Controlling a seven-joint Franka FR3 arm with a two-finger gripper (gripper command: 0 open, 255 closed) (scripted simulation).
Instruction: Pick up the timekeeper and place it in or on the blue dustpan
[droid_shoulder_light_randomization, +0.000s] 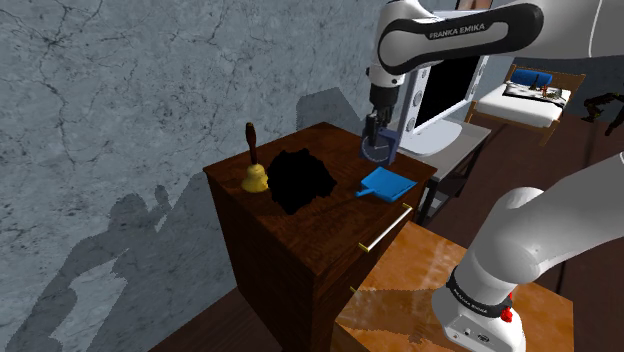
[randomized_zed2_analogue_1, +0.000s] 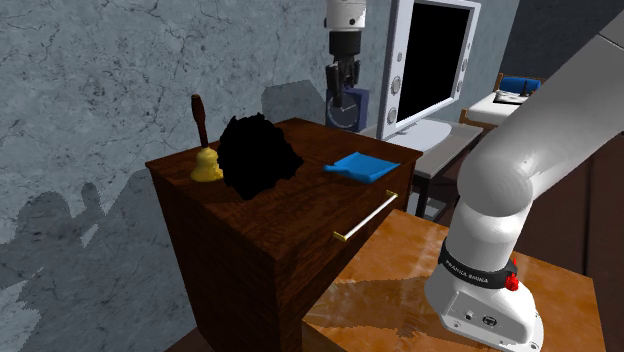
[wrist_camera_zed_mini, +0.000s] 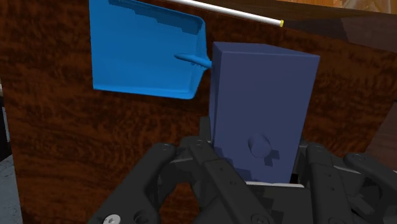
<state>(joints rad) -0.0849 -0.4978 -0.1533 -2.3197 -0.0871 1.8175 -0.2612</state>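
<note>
The timekeeper is a dark blue box clock, and my gripper is shut on it from above. It hangs a little above the dark wooden dresser top, close to the blue dustpan. In the second exterior view the clock hangs over the dresser's far corner, behind the dustpan. In the wrist view the clock's blue back rises between my fingers. The dustpan lies flat beside it with its short handle pointing at the clock.
A yellow bell with a brown handle and a black shapeless thing sit further along the dresser. A white-framed monitor stands on a grey table behind. The dresser drawer has a brass bar handle.
</note>
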